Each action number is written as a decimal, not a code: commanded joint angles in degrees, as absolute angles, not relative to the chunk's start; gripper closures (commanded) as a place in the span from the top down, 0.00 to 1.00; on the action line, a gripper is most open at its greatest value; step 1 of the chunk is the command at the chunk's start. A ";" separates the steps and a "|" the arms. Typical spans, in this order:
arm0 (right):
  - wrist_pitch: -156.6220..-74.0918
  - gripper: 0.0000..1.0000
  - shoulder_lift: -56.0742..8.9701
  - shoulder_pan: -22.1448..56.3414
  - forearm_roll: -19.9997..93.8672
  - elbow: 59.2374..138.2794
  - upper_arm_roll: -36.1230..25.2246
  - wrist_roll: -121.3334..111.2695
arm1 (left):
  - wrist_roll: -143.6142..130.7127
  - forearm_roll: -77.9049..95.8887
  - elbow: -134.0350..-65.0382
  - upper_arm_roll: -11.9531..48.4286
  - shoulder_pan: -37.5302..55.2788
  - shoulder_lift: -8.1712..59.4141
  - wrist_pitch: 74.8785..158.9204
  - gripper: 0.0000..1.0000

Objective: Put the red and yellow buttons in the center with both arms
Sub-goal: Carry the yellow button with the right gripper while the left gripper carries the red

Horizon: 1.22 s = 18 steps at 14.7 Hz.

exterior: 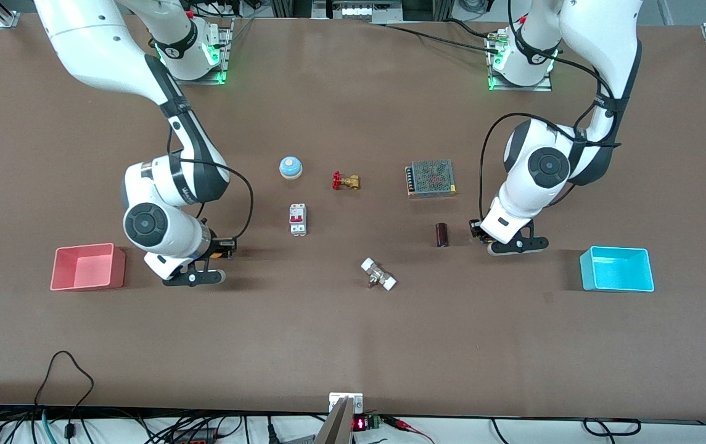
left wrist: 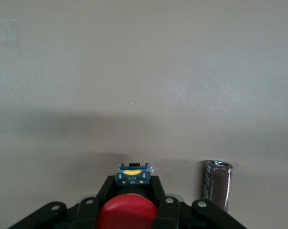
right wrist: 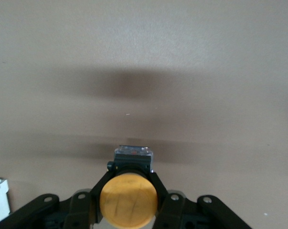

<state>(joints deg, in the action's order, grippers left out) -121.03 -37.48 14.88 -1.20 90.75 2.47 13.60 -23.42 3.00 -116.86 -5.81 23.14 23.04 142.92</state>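
Nearest the front camera on the brown table (exterior: 353, 345) lies a small white-ended fitting (exterior: 378, 274), tilted, roughly midway between the two arms. A touch farther off, the pink tray (exterior: 87, 267) sits toward the right arm's end and the cyan tray (exterior: 616, 269) toward the left arm's end.

Just beside the pink tray, the right gripper (exterior: 195, 275) hangs low over the table, and the right wrist view gives the answer: its fingers (right wrist: 101, 188) are clamped on the neck of the yellow button (right wrist: 128, 200), the round cap facing the camera, the little base (right wrist: 133, 156) poking out past the fingertips above bare tabletop. In the front view that button is mostly hidden under the wrist.

Over at the left arm, the left gripper (exterior: 516, 245) hovers low between the cyan tray and a dark cylinder (exterior: 443, 235). Its fingers (left wrist: 159, 191) pinch the red button (left wrist: 126, 213), whose base carries a blue block with a yellow mark (left wrist: 132, 175) sticking forward. That cylinder lies on its side just beside the gripper in the left wrist view (left wrist: 217, 184).

Farther from the front camera: a white breaker with red switches (exterior: 298, 219), then the brass valve with a red handwheel (exterior: 345, 181) and a meshed metal box (exterior: 431, 178) about level with it, and the blue-and-white dome (exterior: 290, 167) farthest of the lot.
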 commanded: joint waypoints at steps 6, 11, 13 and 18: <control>-125.33 0.34 -39.02 17.31 -0.53 92.20 2.20 16.52 | -24.79 1.58 -116.89 -6.07 24.52 27.68 148.36 0.01; -125.51 0.78 -39.02 17.31 -0.53 92.46 2.20 16.96 | -24.52 1.58 -116.81 -5.98 24.52 27.69 148.36 0.01; -124.98 1.00 -38.24 17.23 -0.53 92.20 2.20 17.57 | -24.61 1.67 -116.72 -5.89 24.61 27.60 148.36 0.01; -123.67 1.00 -32.62 16.96 -0.53 91.93 1.93 19.78 | -25.05 2.28 -116.72 -4.75 24.61 27.77 148.36 0.01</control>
<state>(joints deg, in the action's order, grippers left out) -125.07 -36.62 17.07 -1.08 90.75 2.17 18.64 -23.90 2.93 -116.88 -4.89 24.40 28.09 148.32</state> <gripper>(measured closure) 0.000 0.656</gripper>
